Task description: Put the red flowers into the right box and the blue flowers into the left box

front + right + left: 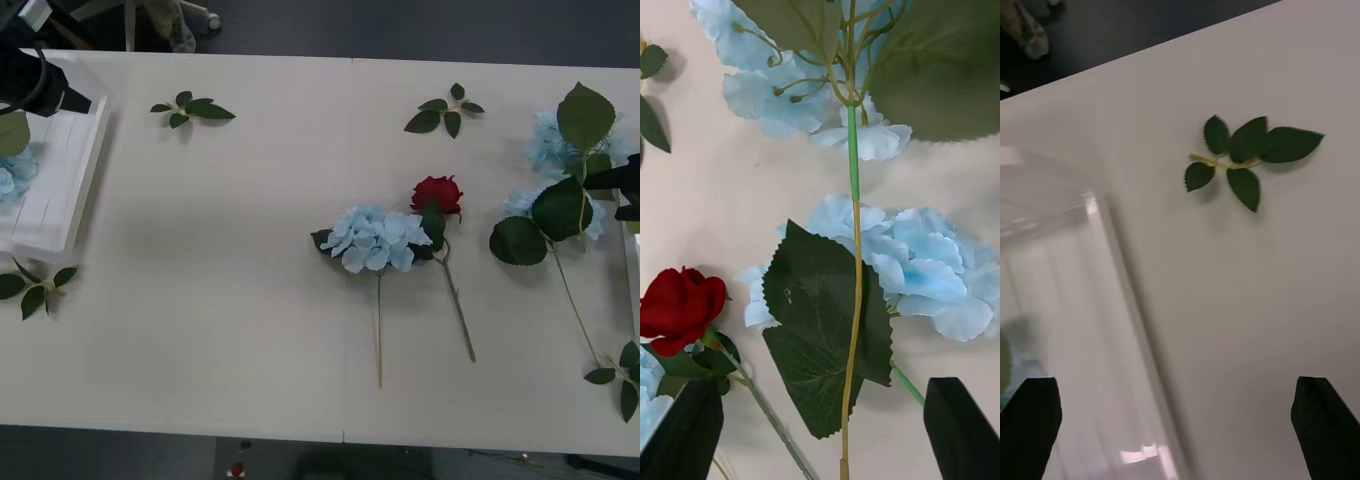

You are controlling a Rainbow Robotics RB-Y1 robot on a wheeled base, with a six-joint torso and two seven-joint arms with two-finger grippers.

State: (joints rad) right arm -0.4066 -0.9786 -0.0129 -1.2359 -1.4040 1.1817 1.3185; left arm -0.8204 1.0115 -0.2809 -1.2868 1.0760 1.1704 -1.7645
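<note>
Front view: the table (pixel 250 300) is taking up nearly everything, so I'm placing the rest relative to the red rose (pixel 437 193) lying mid-right on it. Next biggest, the left box (pixel 60 190), is sitting far to the robot's left of the rose at the table edge, w/ a bit of pale blue flower (pixel 12 175) already lying inside it. The left gripper (pixel 1180 420) is hanging over that box's rim, fingers spread wide, holding nothing. Looks like a drop-off is just being finished there, tho that's my read.

A blue hydrangea (pixel 375 238) is lying just left of the rose, its head touching the rose's leaves, stem running toward the robot. Two more blue hydrangeas (pixel 560 180) are lying to the rose's right, overlapping, big leaves across them. The right gripper (pixel 820 427) is hovering over that pair, fingers open, empty, straddling one thin stem (pixel 855 300).

Step in hand, prob: picking a blue flower from the right cluster. Next move is calling for lowering and closing on that stem alone, not the leaf, not the flower beneath. Small loose leaf sprigs (pixel 192 110) are lying scattered, one just behind the rose; ignore them.
</note>
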